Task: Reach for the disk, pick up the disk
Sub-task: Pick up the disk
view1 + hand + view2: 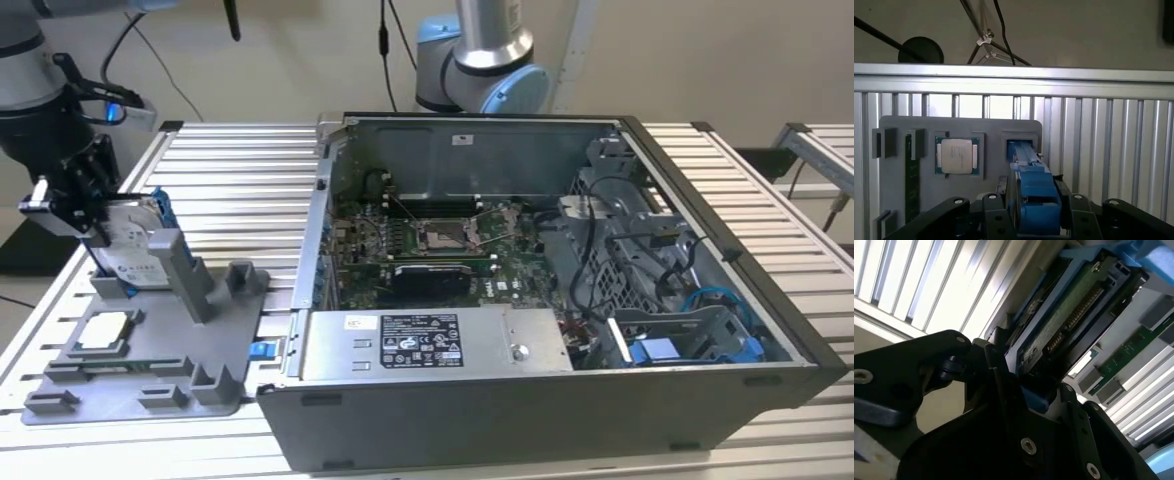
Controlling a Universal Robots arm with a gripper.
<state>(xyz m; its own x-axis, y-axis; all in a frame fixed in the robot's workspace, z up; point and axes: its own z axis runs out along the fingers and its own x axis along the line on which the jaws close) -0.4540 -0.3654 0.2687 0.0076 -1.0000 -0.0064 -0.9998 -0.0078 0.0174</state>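
The end effector (1033,199) is pinching the disk (131,256) by its blue-railed sides. The disk stands upright in the grey holder (200,352) on the counter (240,190).

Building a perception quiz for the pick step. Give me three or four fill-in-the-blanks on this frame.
1. The disk stands ___ in a slot of the grey fixture.
2. The gripper is at the disk, on the exterior view's ___ side.
3. The rails along the disk's sides are coloured ___.
4. The chip lies flat on the same fixture, ___ the computer case.

Missing words: upright; left; blue; outside
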